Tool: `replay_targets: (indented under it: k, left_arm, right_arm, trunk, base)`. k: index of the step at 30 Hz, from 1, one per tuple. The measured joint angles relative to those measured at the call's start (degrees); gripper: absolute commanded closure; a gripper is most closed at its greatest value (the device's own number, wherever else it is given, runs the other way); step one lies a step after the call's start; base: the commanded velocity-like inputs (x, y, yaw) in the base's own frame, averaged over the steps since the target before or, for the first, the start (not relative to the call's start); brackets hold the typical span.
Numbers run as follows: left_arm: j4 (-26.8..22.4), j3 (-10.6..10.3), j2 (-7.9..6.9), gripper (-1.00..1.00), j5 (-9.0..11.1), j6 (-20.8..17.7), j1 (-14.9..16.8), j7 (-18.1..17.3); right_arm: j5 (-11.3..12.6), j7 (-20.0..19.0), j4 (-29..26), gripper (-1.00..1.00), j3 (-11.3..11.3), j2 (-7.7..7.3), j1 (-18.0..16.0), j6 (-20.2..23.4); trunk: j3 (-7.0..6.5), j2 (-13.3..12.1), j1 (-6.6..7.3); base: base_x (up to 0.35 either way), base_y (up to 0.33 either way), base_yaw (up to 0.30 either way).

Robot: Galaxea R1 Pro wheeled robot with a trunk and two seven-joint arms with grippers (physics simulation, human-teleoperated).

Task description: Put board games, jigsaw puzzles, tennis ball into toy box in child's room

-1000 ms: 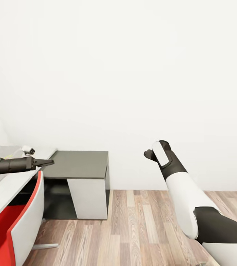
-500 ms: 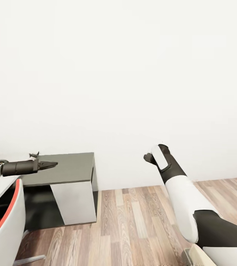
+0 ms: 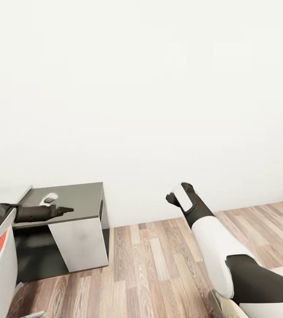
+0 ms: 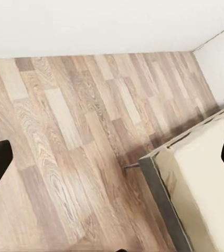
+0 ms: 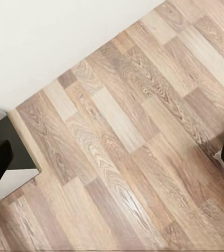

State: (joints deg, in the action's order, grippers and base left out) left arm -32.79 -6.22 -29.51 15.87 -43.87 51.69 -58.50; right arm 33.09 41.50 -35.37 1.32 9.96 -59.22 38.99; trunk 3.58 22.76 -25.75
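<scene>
White wall (image 3: 159, 88), wood floor (image 3: 159, 265); bed (image 4: 206, 194) corner cropped; both end effectors spread wide, nothing gripped.

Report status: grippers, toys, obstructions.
Left gripper open, empty, over wood floor by bed corner. Right gripper open, empty. No toys or toy box visible. Dark desk at left; path ahead open.
</scene>
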Motion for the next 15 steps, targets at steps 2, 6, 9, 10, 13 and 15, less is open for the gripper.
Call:
replay_targets:
  k: [2,6,9,10,13,15]
  left_arm:
    - [1.7,0.0,0.29,-1.00,-0.2,1.1,0.0,1.5]
    - [4.9,0.0,0.50,-1.00,-0.3,3.4,0.0,3.0]
    - [8.8,0.0,0.79,-1.00,-0.4,6.0,0.0,6.0]
    - [9.4,0.1,0.87,-1.00,-0.4,6.6,0.0,6.7]
    - [12.5,0.2,1.73,-1.00,-0.5,9.0,0.0,10.1]
    - [14.4,0.2,2.42,-1.00,-0.5,10.2,0.0,11.6]
  right_arm:
    - [0.0,-0.3,0.7,-1.00,0.0,0.00,0.1,-0.1]
    - [0.0,-0.7,2.2,-1.00,-0.1,0.00,0.1,-0.2]
    - [-0.1,-0.7,6.0,-1.00,-1.0,0.02,0.1,-0.3]
    - [-0.1,-0.8,6.4,-1.00,-1.3,0.03,0.1,-0.3]
    - [-0.1,-0.8,7.7,-1.00,-2.8,0.04,0.1,-0.6]
    - [0.0,-0.9,8.1,-1.00,-3.3,0.04,0.1,-1.6]
  trunk:
    - [0.15,0.0,0.00]
    - [0.37,0.0,0.00]
    - [0.61,0.0,0.00]
    - [0.69,0.0,0.00]
    - [0.96,0.0,0.00]
    - [1.15,0.0,0.00]
  base:
    - [0.000,0.000,-0.008]
    - [0.000,0.000,-0.003]
    - [0.000,0.000,0.000]
    - [0.000,0.000,0.000]
    - [0.000,0.000,0.000]
    - [0.000,0.000,0.000]
